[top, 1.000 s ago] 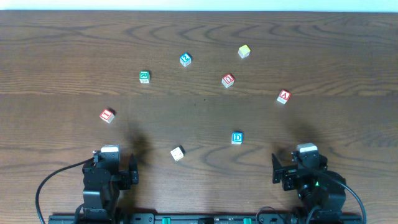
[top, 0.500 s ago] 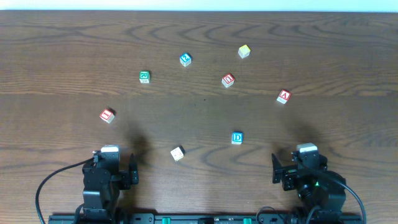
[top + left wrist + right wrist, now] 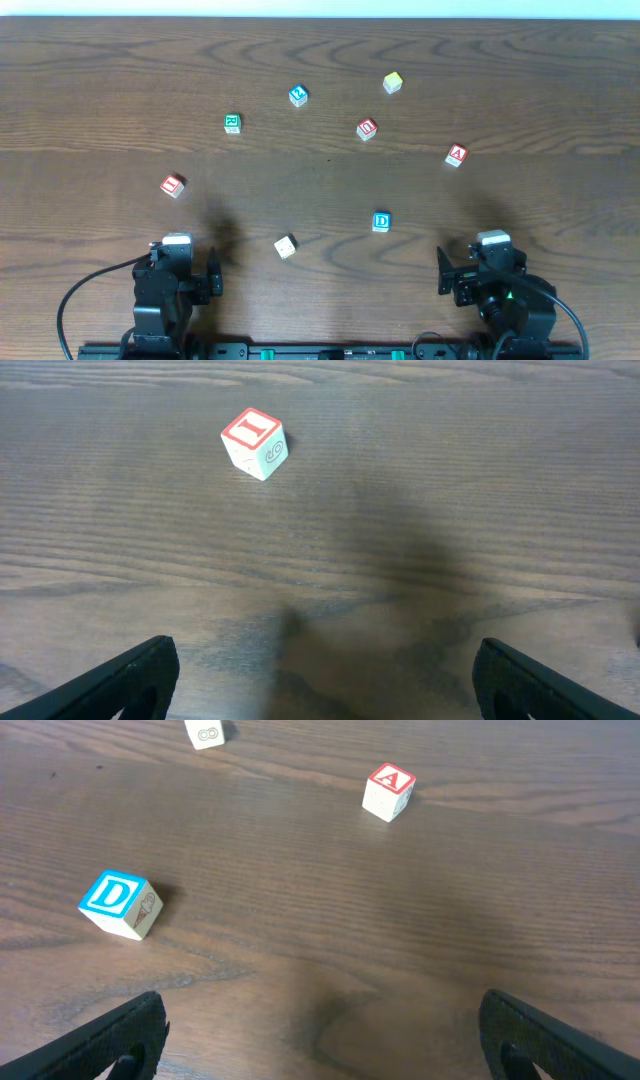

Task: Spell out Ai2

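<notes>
The A cube (image 3: 456, 155) has a red frame and sits at the right; it also shows in the right wrist view (image 3: 389, 791). The I cube (image 3: 173, 186) has a red frame and sits at the left; it also shows in the left wrist view (image 3: 254, 443). The blue 2 cube (image 3: 298, 95) sits at the far middle. My left gripper (image 3: 320, 680) is open and empty near the front left edge. My right gripper (image 3: 320, 1035) is open and empty near the front right edge. Both are well apart from all cubes.
A blue D cube (image 3: 381, 222) lies ahead-left of the right gripper, also in the right wrist view (image 3: 120, 905). A red rounder-character cube (image 3: 367, 129), a green cube (image 3: 232, 123), a yellow cube (image 3: 392, 82) and a plain cube (image 3: 285, 246) lie scattered on the wooden table (image 3: 100, 80).
</notes>
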Controlling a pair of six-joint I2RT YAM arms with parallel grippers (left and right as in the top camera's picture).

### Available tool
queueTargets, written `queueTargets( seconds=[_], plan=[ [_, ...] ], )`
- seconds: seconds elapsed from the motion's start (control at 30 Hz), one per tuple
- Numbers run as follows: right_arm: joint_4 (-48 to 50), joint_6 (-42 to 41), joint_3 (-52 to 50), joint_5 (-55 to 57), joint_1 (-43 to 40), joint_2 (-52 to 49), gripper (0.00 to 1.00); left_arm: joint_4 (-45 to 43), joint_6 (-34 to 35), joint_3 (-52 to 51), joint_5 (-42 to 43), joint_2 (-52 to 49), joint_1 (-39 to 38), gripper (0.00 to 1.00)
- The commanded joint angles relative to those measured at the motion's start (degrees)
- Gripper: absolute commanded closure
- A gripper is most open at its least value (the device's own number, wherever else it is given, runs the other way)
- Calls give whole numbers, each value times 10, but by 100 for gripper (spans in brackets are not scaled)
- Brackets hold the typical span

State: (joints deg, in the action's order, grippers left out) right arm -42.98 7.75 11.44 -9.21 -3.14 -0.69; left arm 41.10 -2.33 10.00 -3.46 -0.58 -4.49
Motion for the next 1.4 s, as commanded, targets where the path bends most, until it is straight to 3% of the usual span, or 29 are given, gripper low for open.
queueTargets(
  seconds=[0.0, 0.27, 0.43, 0.7, 0.83, 1.03, 1.37],
  plan=[
    [-1, -9, -7, -5, 7, 4, 1, 16, 6, -5, -12, 3, 3, 5],
    [-1, -9, -7, -5, 7, 4, 1, 11, 10, -5, -35, 3, 3, 4],
    [-1, -9, -7, -5, 7, 4, 1, -19, 15, -5, 68, 3, 3, 4],
    [-1, -9, -7, -5, 7, 4, 1, -162, 22, -5, 164, 3, 3, 5],
    [-1, -9, -7, -5, 7, 4, 1, -170, 115, -5, 99, 2, 4, 5],
    [-1, -9, -7, -5, 7, 4, 1, -158, 162, 13, 59, -47, 4, 5],
    [-1, -9, -7, -5, 7, 4, 1, -154, 174, 183, 5, -308, 4, 5]
  ],
)
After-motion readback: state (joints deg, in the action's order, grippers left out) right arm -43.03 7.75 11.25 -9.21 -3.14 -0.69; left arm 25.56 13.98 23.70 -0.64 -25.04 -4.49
